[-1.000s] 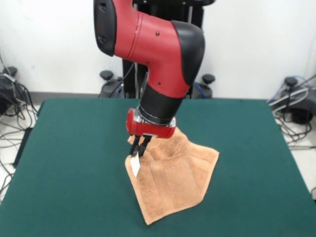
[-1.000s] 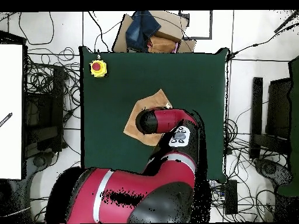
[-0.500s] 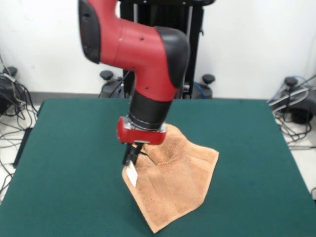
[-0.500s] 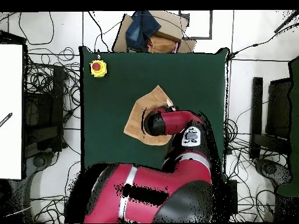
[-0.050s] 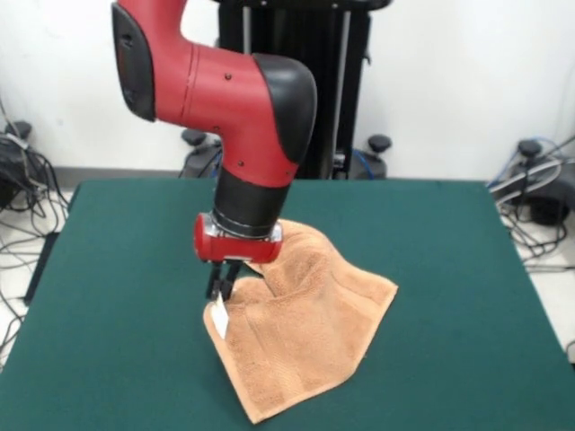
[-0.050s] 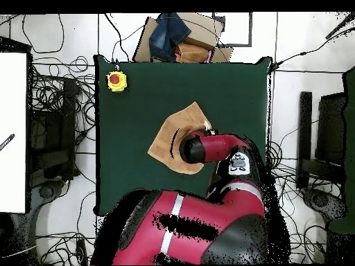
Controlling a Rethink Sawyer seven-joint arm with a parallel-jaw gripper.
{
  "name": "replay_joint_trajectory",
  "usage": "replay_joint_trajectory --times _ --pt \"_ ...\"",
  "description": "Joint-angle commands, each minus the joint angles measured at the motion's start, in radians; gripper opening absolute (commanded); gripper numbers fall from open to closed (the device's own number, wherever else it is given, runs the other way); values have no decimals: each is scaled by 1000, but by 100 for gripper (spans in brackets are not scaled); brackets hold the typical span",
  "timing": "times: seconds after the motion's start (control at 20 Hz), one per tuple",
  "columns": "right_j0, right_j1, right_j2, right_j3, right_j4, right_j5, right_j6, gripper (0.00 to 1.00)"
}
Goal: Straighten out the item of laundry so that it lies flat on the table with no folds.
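A tan-orange towel (image 5: 305,337) lies rumpled on the green table (image 5: 449,269), with a raised fold near its far side. My gripper (image 5: 221,290) is shut on the towel's left corner, where a small white label (image 5: 217,317) hangs just below the fingers. That corner is lifted slightly off the table. From overhead, the towel (image 6: 170,135) shows at the table's middle, and the arm (image 6: 208,149) covers its lower right part and the gripper.
A yellow box with a red button (image 6: 116,81) sits at one table corner in the overhead view. Cardboard and dark cloth (image 6: 177,38) lie beyond the table's far edge. Cables run over the floor around the table.
The gripper has drawn the towel's corner to the left in the front view. The towel has stretched out and shifted that way.
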Motion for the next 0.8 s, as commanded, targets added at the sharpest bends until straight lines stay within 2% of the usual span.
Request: replay_joint_trajectory --times 0.05,0.2,0.35,0.6,0.8 --pt "91 82 56 -17 8 -69 156 0" --pt "132 111 12 -30 25 -133 200 0" --pt "99 93 45 -11 2 -124 152 0" --pt "-103 6 188 66 -124 -33 -70 0" --pt "-240 -27 292 93 -191 38 -175 0"
